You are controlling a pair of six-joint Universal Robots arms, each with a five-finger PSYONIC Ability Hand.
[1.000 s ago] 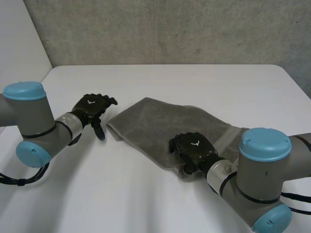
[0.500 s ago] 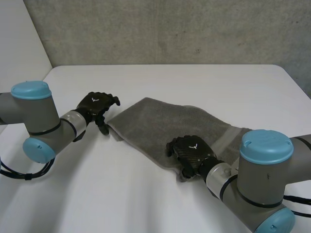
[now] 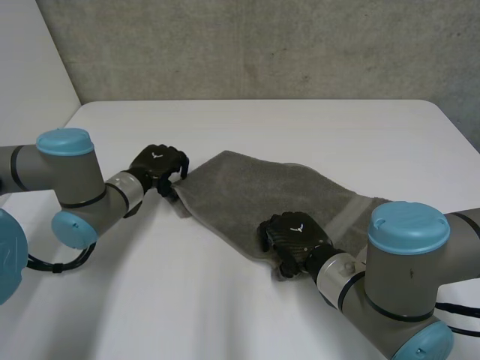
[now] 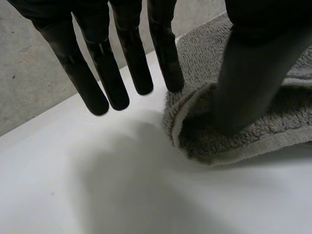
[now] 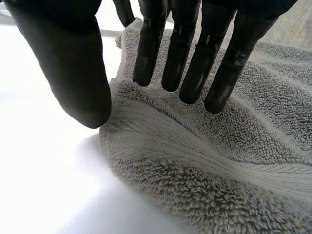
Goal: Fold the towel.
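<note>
A grey towel (image 3: 270, 191) lies slantwise across the white table (image 3: 225, 300), folded over on itself. My left hand (image 3: 156, 161) is at its left corner. In the left wrist view the thumb (image 4: 248, 83) presses down on that corner of the towel (image 4: 229, 146), while the straight fingers (image 4: 126, 58) hang over the table beside the towel's edge, apart from the thumb. My right hand (image 3: 292, 232) rests on the towel's near edge. Its straight fingers (image 5: 190, 53) hover just over the towel (image 5: 195, 161), and its thumb (image 5: 73, 73) stands at the edge beside the cloth.
A grey wall (image 3: 262, 45) runs behind the table's far edge. Bare tabletop lies in front of the towel and beyond it.
My left hand has moved right from beside the towel onto its left corner, and its fingers have drawn in. My right hand has shifted slightly along the near edge.
</note>
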